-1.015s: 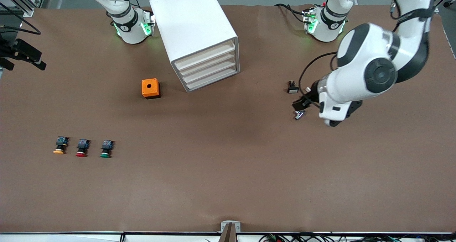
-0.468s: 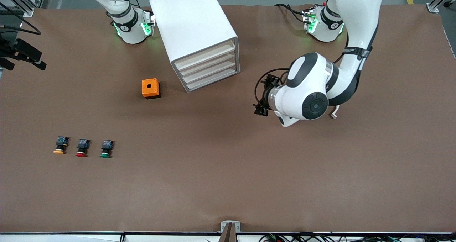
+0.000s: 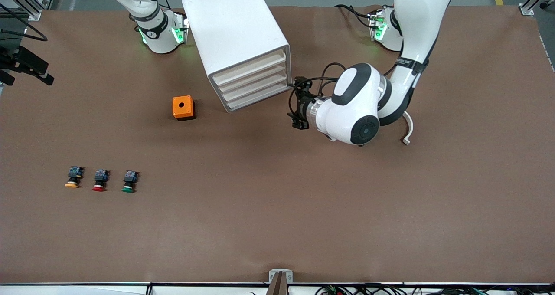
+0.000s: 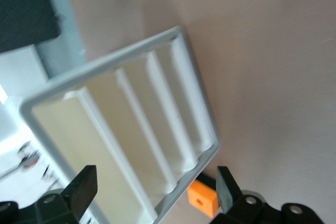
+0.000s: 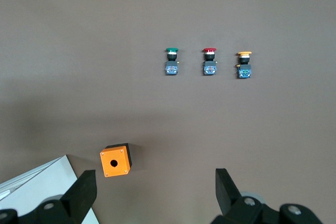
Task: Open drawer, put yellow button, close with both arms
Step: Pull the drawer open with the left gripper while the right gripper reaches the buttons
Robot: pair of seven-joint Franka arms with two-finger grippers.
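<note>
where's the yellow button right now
The yellow button sits on the table toward the right arm's end, beside the red button, endmost in the three-button row.

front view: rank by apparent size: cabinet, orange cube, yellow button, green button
1. cabinet, by far the largest.
2. orange cube.
3. yellow button and green button: they look alike in size, so no ranking between them.

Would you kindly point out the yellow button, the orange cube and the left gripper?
yellow button (image 3: 72,183): front view, on its yellow cap.
orange cube (image 3: 182,105): front view, on its top face by the hole.
left gripper (image 3: 297,105): front view, between its fingertips, beside the cabinet.
</note>
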